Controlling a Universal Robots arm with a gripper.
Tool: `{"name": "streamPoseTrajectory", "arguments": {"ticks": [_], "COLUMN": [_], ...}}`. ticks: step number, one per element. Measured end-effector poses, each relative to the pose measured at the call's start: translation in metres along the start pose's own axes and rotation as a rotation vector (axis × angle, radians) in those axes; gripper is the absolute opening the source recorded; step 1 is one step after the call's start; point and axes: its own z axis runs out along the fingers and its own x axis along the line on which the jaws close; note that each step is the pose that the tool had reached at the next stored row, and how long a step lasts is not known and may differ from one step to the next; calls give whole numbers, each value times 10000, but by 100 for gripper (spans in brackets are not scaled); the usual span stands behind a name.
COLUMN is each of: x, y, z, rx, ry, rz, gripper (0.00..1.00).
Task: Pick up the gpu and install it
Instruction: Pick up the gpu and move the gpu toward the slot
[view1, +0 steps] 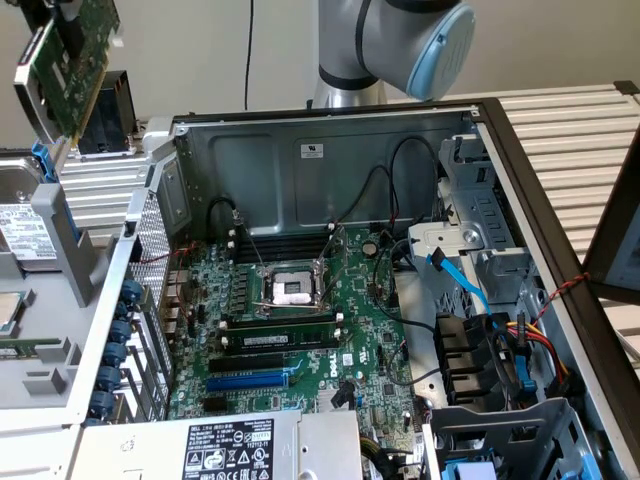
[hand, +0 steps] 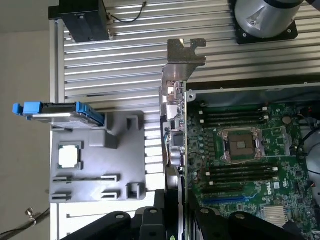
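While the gripper (hand: 177, 217) stands half-closed with its black fingers (hand: 149, 224) clamped on the gpu (view1: 70, 62), the card hangs tilted in the air at ten o'clock of the exterior view. It is well apart from the motherboard (view1: 290, 320), which lies in the open case (view1: 330, 150) toward six o'clock.

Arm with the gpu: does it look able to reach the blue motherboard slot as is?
Probably yes. The pincer holds the gpu aloft outside the open case; nothing covers the blue slot, and the loose cables lie off to the exterior view's right of it.
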Motion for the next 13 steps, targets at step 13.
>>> {"name": "streamPoseTrajectory", "arguments": {"ticks": [13], "x": [-465], "y": [28], "z": [-44], "rx": [56], "ry": [463], "rz": [84], "gripper": [27]}}
